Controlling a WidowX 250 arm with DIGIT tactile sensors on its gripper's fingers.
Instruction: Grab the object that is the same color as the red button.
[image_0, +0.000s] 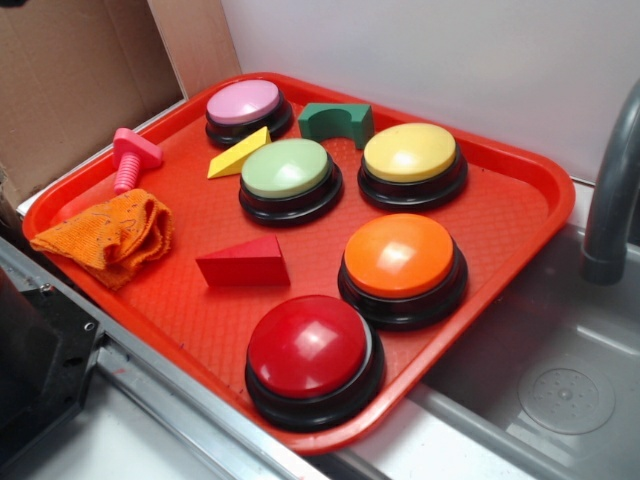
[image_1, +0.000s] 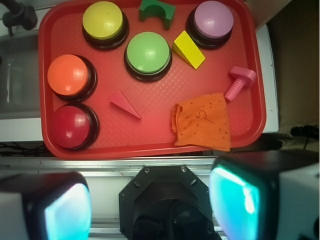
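**Red wedge waits untouched on the tray**

Our gripper (image_1: 150, 205) hangs high above the tray's near edge, fingers (image_1: 250, 195) spread wide and holding nothing. Below it the tray (image_1: 150, 147) carries everything. The wedge (image_1: 125, 104) lies flat near the middle, between the red button (image_1: 71, 126) and the cloth (image_1: 202, 121), apart from both. We judge it light, rigid and matte, so not slippery. Its slanted sides could squeeze it out of a grip; we would close on the two upright long sides, or across the thick end.
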